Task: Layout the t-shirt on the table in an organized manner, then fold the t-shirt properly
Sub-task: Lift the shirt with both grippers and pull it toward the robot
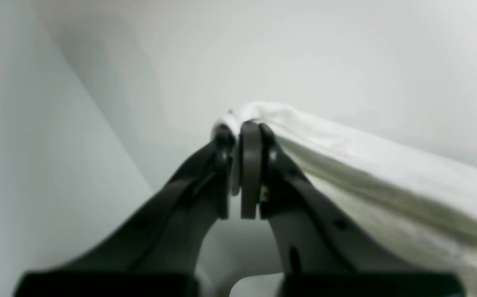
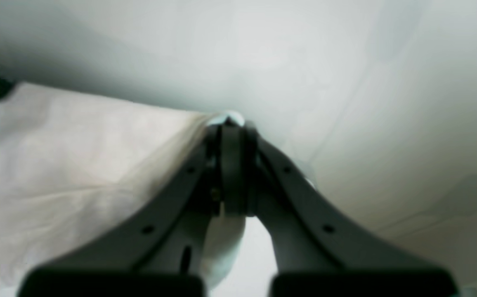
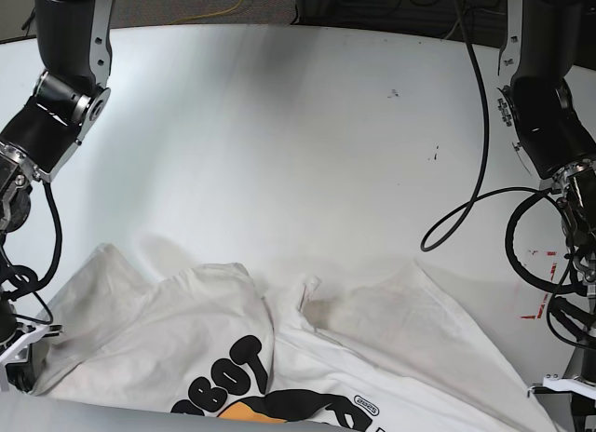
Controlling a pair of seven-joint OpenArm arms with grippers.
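This looks like a robotics lab: a wide glossy white bench [image 3: 279, 125] carries red tape marks [image 3: 543, 306] near its edge, two black robot arms [image 3: 56, 87] rise at its sides, loose black cables [image 3: 475, 171] hang across it, and more cabling lies behind it.

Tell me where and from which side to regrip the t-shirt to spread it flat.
Both grippers, left and right, are shut on edges of the t-shirt. I would probably take the far sleeve tips next, from the table's bare far side, since the cloth lies bunched toward the near edge.
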